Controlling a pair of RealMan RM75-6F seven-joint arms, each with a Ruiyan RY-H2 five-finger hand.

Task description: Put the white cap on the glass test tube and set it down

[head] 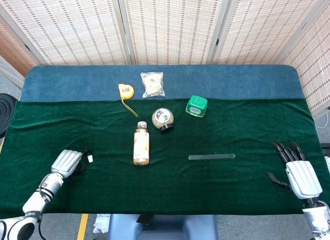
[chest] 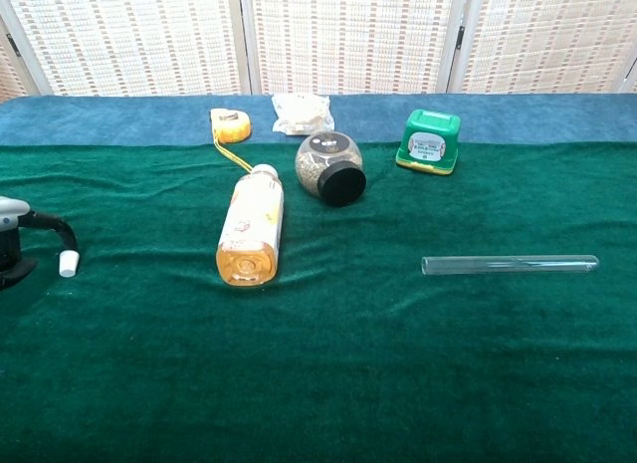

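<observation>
- Two hands are low in the frame: left hand (head: 67, 160) at lower left, fingers curled at the cap (head: 90, 158), grip unclear.
- Right hand (head: 297, 172) at lower right, fingers apart, holding nothing.
- Tube (head: 212, 157) lies right of centre on the cloth (head: 227, 126).

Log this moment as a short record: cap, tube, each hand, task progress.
white cap: on the green cloth, at the left hand's fingertips
glass test tube: lying flat, uncapped, untouched
left hand: reaching the cap; grip cannot be judged
right hand: open, resting near the table's right edge, holding nothing
progress: cap not yet on tube
</observation>
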